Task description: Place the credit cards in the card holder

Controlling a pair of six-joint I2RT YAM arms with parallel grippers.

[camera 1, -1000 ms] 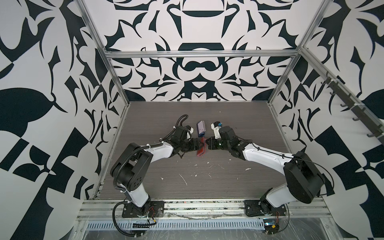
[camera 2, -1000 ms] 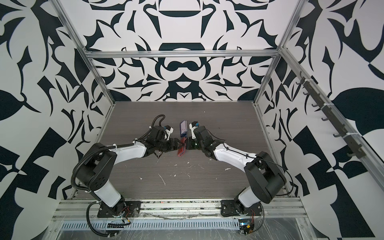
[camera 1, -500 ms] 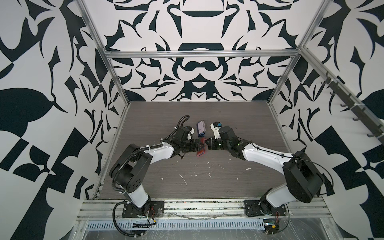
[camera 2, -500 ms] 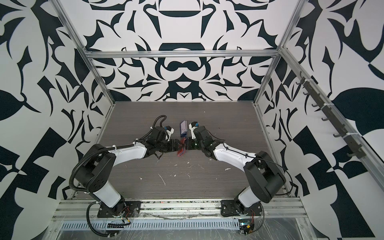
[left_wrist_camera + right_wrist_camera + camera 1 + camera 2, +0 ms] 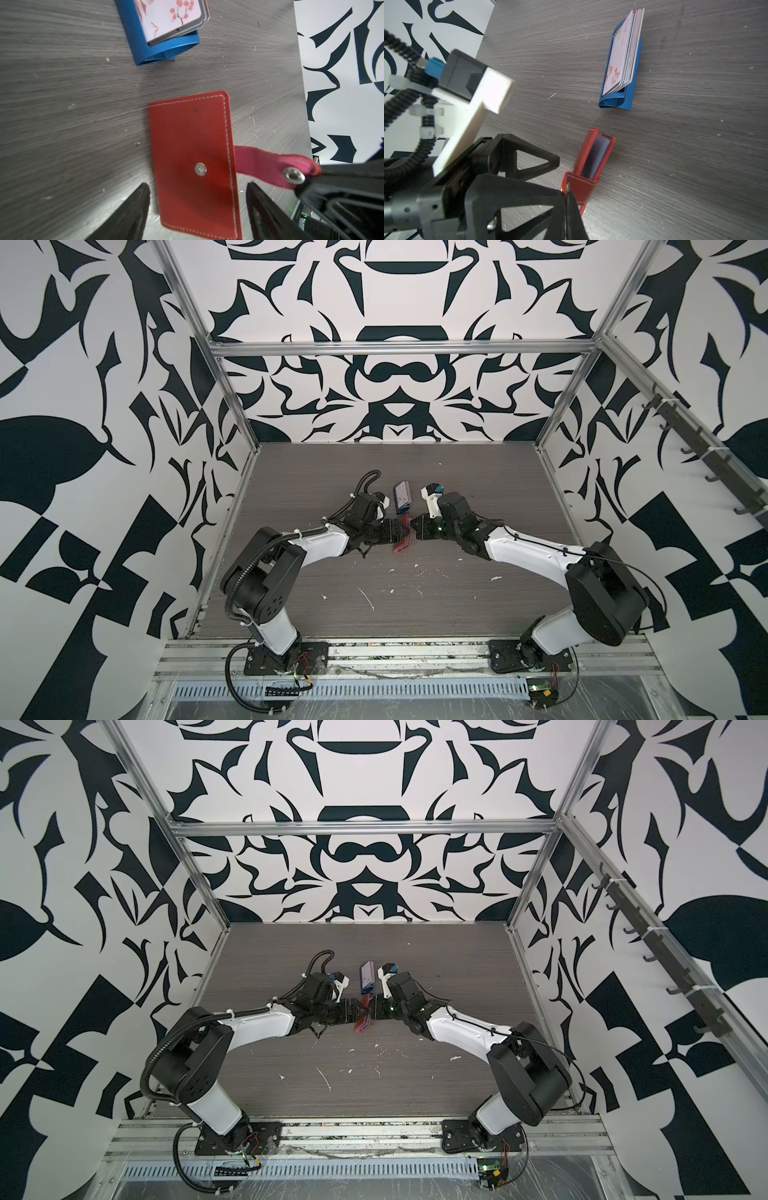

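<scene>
One red card holder [image 5: 193, 162] sits mid-table. One blue rack [image 5: 158, 52] at its 12 o'clock holds several credit cards [image 5: 170, 16]; their exact count is unclear. Both arms reach low, meeting at the centre. The left gripper [image 5: 197, 185] is spread, flanking the white-stitched, slightly agape holder. The right gripper [image 5: 566, 194] pinches its snap tab [image 5: 270, 164].

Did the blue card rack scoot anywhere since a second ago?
No. In both top views the blue card rack stands in the same spot as before, no nearer to or farther from the back edge of the table.
</scene>
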